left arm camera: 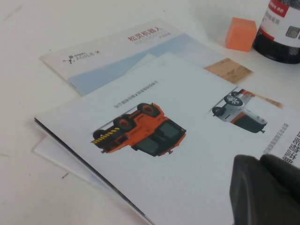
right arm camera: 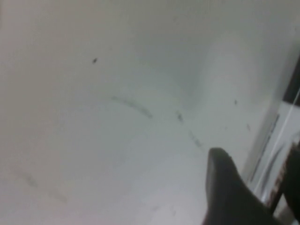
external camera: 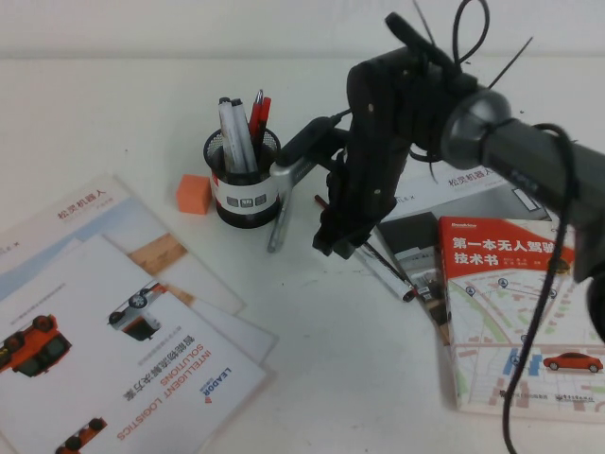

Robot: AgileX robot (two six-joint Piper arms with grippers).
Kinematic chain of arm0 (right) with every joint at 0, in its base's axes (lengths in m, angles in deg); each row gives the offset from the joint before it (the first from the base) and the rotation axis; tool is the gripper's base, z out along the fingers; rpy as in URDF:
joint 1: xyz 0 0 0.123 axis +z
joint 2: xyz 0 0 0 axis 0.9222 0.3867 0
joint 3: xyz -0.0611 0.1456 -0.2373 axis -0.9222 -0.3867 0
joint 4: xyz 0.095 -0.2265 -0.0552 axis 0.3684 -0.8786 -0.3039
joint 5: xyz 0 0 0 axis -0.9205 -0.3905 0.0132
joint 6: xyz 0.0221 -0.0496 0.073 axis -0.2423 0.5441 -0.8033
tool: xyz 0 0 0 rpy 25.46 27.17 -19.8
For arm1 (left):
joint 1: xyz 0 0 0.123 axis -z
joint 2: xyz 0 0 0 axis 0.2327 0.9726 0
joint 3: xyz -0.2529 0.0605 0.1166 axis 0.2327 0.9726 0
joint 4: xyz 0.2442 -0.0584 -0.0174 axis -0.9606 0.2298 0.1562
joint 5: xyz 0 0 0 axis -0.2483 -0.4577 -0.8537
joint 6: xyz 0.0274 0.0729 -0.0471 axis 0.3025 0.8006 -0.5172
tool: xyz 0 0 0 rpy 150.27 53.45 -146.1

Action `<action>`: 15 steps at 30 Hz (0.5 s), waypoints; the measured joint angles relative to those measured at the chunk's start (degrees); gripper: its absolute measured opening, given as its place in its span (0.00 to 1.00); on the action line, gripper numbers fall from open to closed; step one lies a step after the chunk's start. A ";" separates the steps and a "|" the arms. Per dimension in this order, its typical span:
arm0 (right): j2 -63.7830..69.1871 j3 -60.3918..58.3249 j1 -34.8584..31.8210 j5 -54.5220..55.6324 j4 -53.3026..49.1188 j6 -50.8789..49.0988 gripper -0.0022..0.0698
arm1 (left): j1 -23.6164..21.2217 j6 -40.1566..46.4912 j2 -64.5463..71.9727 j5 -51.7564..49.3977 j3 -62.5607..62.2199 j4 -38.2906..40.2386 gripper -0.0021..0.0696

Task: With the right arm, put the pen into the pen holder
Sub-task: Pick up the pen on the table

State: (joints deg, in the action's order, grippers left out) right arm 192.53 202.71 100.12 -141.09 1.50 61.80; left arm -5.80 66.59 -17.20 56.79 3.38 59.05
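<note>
Reaching: right arm (external camera: 492,142) comes in from right edge, right gripper (external camera: 342,244) low at bench centre, finger spread and load unclear. Left gripper (left arm camera: 262,192) parked over booklets, near-left corner, spread unclear. Pen holder (external camera: 244,184) left of gripper. Pen (external camera: 389,274) lying just right of fingers. Centre jaws over barrel, then close.

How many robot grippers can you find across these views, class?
2. The right gripper hangs between the pen holder and the pen; the left gripper shows only in the left wrist view, above the brochures.
</note>
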 joint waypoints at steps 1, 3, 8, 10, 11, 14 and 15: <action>1.02 1.07 0.00 0.00 -0.32 -0.40 0.38 | 0.00 0.00 0.00 0.00 0.00 0.00 0.03; 2.49 2.37 0.00 0.00 -1.25 -1.00 0.38 | 0.00 0.00 0.00 0.00 0.00 0.00 0.03; 4.36 2.77 0.00 -0.12 -3.26 -1.47 0.38 | 0.00 0.00 0.00 0.00 0.00 0.00 0.03; 4.84 2.81 0.09 -0.12 -4.05 -1.90 0.38 | 0.00 0.00 0.00 0.00 0.00 0.00 0.03; 5.06 2.81 0.09 -0.12 -4.16 -2.04 0.38 | 0.00 0.00 0.00 0.00 0.00 0.00 0.03; 5.49 3.18 0.09 -0.12 -4.57 -2.41 0.38 | 0.00 0.00 0.00 0.00 0.00 0.00 0.03; 5.58 3.30 -0.02 -0.12 -4.45 -2.53 0.38 | 0.00 0.00 0.00 0.00 0.00 0.00 0.03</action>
State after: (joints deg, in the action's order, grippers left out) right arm 198.11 206.01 100.10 -141.21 -2.95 59.27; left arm -5.80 66.59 -17.20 56.79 3.38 59.05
